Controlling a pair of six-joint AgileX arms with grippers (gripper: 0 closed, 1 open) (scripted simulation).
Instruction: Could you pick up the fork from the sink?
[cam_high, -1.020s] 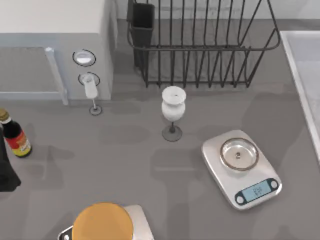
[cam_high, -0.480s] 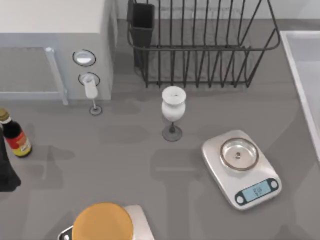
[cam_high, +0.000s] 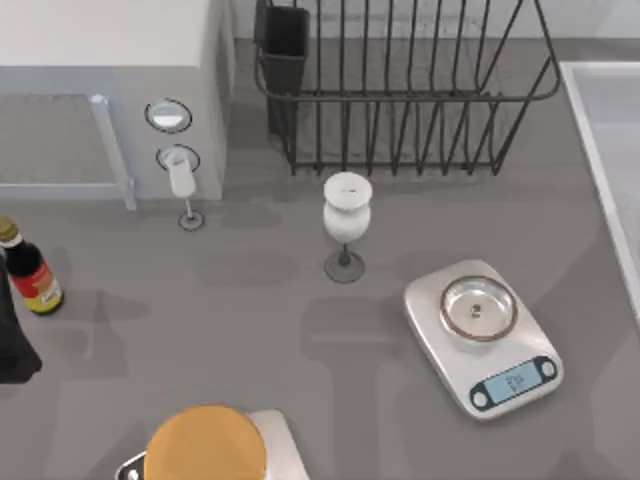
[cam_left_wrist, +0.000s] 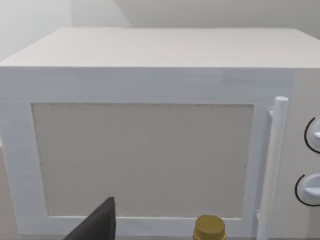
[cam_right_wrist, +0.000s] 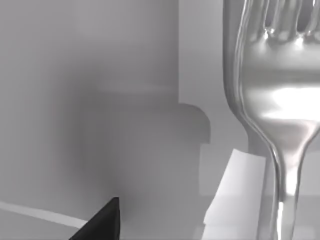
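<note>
Gleaming fork (cam_right_wrist: 280, 95) close before right tool, scale (cam_high: 483, 337) display unreadable

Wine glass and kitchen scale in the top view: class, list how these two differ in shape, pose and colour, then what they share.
The wine glass is tall, stemmed and upright; the kitchen scale is low, flat and lies askew. The glass is white on a dark foot; the scale is silvery, with a round pan and a display. Both stand on the grey table.
</note>
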